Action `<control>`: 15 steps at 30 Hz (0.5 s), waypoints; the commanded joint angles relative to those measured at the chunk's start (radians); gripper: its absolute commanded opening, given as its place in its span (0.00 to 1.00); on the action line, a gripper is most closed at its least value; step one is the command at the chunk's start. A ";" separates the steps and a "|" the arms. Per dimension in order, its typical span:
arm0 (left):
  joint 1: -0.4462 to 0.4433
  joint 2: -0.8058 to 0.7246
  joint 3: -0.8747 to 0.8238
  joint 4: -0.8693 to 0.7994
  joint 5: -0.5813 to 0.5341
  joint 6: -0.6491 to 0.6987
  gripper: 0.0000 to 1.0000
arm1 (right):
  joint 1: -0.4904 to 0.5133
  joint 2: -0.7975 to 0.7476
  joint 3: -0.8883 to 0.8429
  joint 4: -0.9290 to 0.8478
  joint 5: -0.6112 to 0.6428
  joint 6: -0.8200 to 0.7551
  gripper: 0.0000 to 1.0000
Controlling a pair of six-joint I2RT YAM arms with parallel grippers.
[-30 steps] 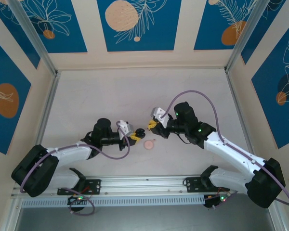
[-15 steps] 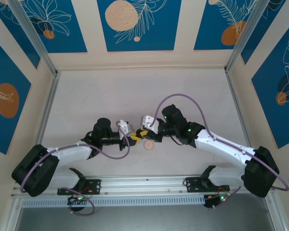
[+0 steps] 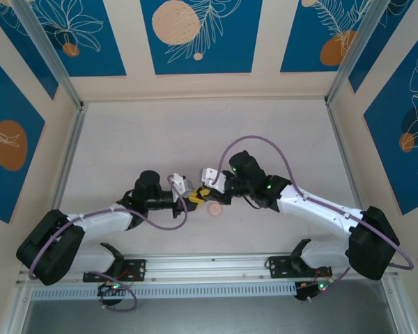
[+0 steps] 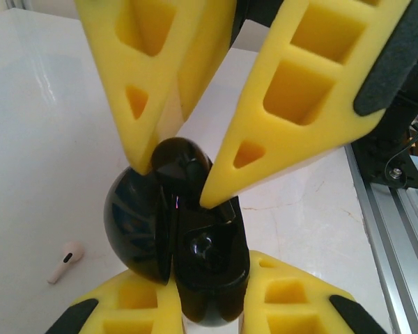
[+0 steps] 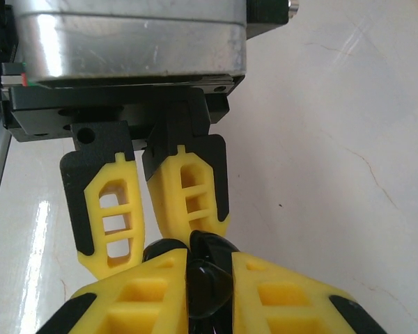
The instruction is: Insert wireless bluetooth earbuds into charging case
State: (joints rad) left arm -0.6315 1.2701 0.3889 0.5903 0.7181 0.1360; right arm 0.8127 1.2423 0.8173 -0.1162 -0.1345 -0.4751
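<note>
Tabletop (image 3: 195,132) on my feed is pale and glossy with faint marble veins. It is boxed in by cream walls carrying blue panels (image 3: 216,42) of white leaf drawings and orange discs. Aluminium posts (image 3: 50,54) stand at the far corners, and a rail (image 3: 209,266) runs along the near edge.

Both arms meet at mid-table. My left gripper (image 3: 194,200) is clamped on the black case (image 4: 143,229), whose two halves are parted. My right gripper (image 3: 204,192) faces it from the opposite side, fingers pinched narrow on a black earbud (image 4: 181,154) right at the case's mouth.

A pink case (image 3: 214,209) sits on the table just beside the grippers, on my side of them. In the left wrist view a pale pink earbud (image 4: 66,259) lies loose on the surface, apart from the black case.
</note>
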 commanded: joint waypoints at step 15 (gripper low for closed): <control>-0.008 -0.057 0.024 0.028 0.034 -0.007 0.14 | 0.036 0.030 0.047 -0.056 0.051 -0.094 0.19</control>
State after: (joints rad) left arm -0.6315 1.2499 0.3889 0.5781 0.7132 0.1287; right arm 0.8421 1.2617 0.8364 -0.1238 -0.1020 -0.5400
